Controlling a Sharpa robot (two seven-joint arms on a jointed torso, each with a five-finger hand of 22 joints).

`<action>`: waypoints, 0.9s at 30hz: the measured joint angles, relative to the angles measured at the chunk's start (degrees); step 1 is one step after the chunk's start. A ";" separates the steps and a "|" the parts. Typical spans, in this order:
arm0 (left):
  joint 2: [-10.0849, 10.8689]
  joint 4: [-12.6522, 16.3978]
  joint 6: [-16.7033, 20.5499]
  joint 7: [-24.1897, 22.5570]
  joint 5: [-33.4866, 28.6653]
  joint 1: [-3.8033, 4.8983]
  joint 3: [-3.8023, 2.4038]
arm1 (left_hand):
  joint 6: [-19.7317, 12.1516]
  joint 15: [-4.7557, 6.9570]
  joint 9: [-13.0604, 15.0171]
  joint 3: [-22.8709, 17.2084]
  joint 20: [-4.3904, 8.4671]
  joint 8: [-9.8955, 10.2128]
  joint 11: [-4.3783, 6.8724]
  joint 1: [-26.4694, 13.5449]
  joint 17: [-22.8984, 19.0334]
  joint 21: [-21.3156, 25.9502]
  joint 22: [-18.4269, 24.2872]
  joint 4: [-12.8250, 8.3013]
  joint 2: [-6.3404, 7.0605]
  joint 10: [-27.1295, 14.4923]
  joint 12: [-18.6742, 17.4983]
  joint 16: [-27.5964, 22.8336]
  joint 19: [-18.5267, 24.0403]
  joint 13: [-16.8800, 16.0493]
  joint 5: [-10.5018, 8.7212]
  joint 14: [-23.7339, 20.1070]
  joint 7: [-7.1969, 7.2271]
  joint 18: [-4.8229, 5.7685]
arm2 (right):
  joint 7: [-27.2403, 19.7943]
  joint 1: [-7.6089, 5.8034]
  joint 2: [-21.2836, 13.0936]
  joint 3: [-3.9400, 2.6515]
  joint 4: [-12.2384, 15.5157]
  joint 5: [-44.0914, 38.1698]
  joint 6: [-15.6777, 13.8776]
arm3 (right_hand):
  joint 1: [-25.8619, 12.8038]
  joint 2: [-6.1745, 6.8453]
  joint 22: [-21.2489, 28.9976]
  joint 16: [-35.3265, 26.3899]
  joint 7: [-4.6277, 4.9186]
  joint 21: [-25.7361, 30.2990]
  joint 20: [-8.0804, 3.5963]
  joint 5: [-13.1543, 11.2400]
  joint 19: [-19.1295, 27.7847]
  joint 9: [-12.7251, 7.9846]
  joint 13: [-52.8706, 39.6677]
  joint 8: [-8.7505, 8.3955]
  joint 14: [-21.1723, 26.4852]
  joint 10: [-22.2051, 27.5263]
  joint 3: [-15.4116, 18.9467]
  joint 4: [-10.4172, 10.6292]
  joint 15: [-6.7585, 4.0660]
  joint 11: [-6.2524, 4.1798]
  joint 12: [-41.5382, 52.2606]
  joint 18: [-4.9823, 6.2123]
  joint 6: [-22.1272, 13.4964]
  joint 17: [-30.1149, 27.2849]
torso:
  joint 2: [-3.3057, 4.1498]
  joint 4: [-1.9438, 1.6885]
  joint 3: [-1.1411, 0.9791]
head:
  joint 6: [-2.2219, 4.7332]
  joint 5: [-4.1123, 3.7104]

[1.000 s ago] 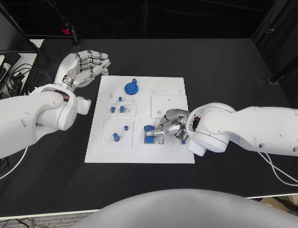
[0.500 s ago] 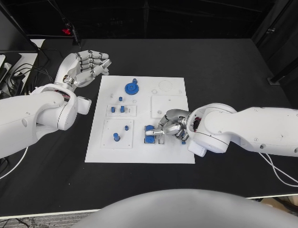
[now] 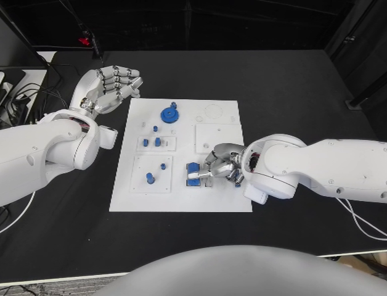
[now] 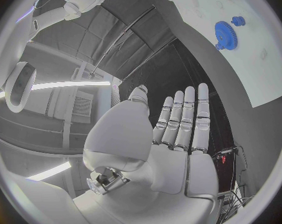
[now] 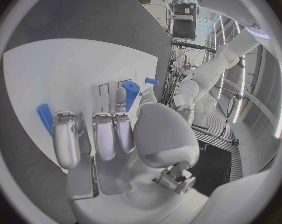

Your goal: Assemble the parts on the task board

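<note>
Blue part [image 5: 131,94] stands upright, pinched by right robot hand [image 3: 220,165]; left robot hand [image 3: 111,87] spread.

— What sort of room was I driving it in?
— A robotics lab, from what I saw. The black table [image 3: 291,86] stood against dark curtained walls [image 3: 203,24], cables [image 3: 16,98] trailed off its edge beside the left arm, and another white robot arm [image 5: 212,69] stood among metal racks [image 5: 184,15] under strip lights [image 4: 72,84].
</note>
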State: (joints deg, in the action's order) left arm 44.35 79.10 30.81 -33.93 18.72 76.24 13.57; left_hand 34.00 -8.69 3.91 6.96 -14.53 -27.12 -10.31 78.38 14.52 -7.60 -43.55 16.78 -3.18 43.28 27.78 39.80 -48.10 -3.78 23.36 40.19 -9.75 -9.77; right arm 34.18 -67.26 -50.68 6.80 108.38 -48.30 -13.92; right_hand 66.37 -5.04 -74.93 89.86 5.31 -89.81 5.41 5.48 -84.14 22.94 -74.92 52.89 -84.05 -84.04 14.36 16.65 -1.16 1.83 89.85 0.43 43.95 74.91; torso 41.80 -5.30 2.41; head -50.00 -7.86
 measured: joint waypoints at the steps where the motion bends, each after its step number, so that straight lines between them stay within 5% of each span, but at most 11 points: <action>1: -0.01 -0.01 -0.01 0.00 0.00 0.00 0.00 | 0.00 0.00 0.00 0.00 0.00 0.00 0.00 0.00 0.00 0.00 0.00 0.00 0.00 0.00 0.00 0.00 0.00 0.00 0.00 0.00 0.00 0.00 | 0.05 0.00 0.08 0.00 -0.02 -0.05 0.21 | 0.32 -0.32 0.00 0.00 -0.14 0.00 -0.12 0.03 0.13 0.24 0.00 0.06 0.00 0.00 0.00 0.00 0.00 0.00 0.00 0.00 -0.15 0.00 | 0.00 0.00 0.00 | 0.00 -0.01; 19: -0.05 -0.02 -0.07 0.06 0.00 -0.03 0.00 | -0.21 0.15 0.00 0.00 0.00 0.00 -0.21 0.30 -0.07 0.00 0.00 0.00 -0.30 -0.21 0.00 0.24 0.00 0.00 0.27 -0.15 -0.21 0.00 | 0.77 0.00 0.79 -0.02 -1.04 -1.08 2.10 | 6.45 -3.84 0.01 0.00 -1.01 0.00 -0.59 5.13 0.19 3.07 -0.22 0.98 0.00 0.19 -1.14 -0.31 -0.40 -0.63 0.09 0.00 -1.02 0.00 | 0.03 -0.04 -0.01 | 0.00 -0.02; 27: -0.10 -0.02 -0.08 0.08 0.00 -0.03 0.00 | -0.21 0.15 0.00 0.00 0.00 0.00 -0.21 0.30 -0.06 0.00 0.00 0.00 -0.30 -0.21 0.00 0.24 0.00 0.00 0.26 -0.15 -0.21 0.00 | 0.88 0.00 0.92 0.00 -1.25 -1.42 2.16 | 8.61 -4.17 0.01 0.00 -1.02 0.00 -0.67 6.66 0.11 3.37 -0.24 0.98 0.01 -0.04 -1.75 -0.59 -0.80 -0.86 0.55 -0.01 -1.03 0.00 | 0.03 -0.04 0.01 | 0.00 -0.13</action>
State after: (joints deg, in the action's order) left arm 44.24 79.08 30.74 -33.85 18.72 76.21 13.57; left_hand 33.79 -8.54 3.91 6.96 -14.53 -27.11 -10.52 78.69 14.46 -7.60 -43.55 16.78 -3.48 43.07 27.78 40.04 -48.10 -3.78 23.63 40.04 -9.96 -9.77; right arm 35.06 -67.26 -49.76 6.79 107.13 -49.72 -11.76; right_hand 74.98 -9.20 -74.92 89.86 4.30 -89.81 4.75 12.14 -84.03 26.31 -75.16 53.87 -84.04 -84.07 12.61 16.06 -1.96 0.97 90.41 0.41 42.92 74.91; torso 41.83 -5.34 2.42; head -50.00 -7.99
